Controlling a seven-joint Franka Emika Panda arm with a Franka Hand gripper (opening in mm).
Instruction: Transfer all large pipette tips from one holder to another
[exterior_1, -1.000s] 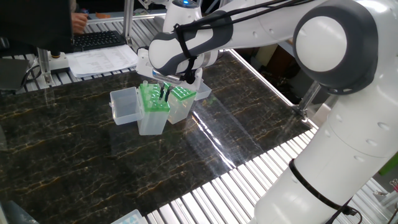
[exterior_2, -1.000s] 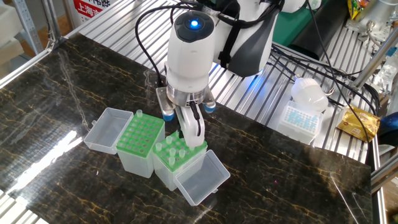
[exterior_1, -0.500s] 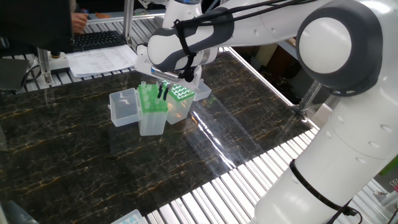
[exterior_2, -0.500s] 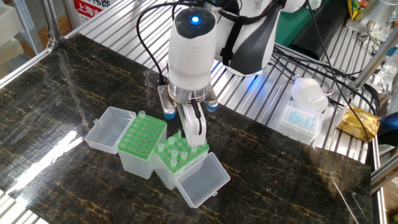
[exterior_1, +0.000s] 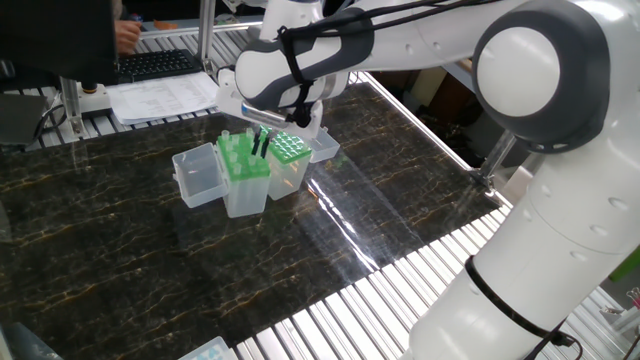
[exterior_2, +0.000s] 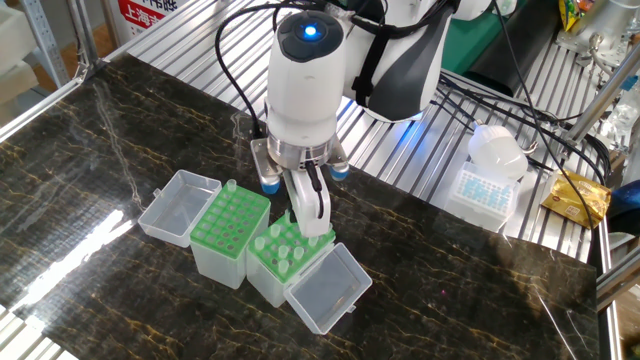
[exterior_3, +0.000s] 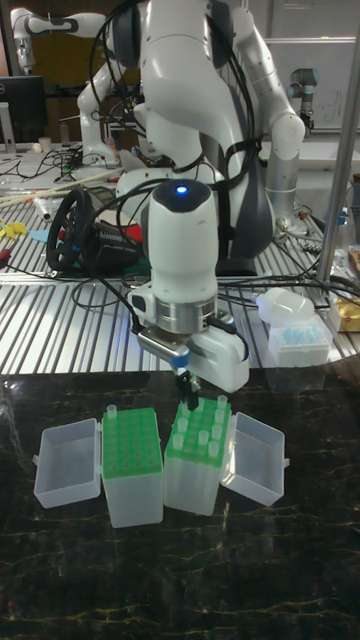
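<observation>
Two clear holders with green perforated tops stand side by side. The left holder (exterior_2: 228, 222) (exterior_3: 131, 441) carries one large pipette tip (exterior_2: 231, 186) at a far corner. Several large pipette tips (exterior_2: 281, 243) (exterior_3: 203, 432) stand in the right holder (exterior_2: 270, 270) (exterior_1: 291, 151). My gripper (exterior_2: 309, 205) (exterior_3: 187, 392) (exterior_1: 262, 143) hangs just above the right holder's back edge, close to the gap between the holders. Its narrow fingers are close together and seem shut on one tip, which they mostly hide.
Each holder's clear lid lies open beside it, one on the left (exterior_2: 178, 206) and one on the right (exterior_2: 329, 288). A box of blue tips (exterior_2: 482, 193) sits on the slatted metal surface behind. A keyboard and papers (exterior_1: 165, 92) lie past the table's far edge.
The gripper has risen a little from the right holder's top. Both holders and their lids look slightly shifted on the table.
</observation>
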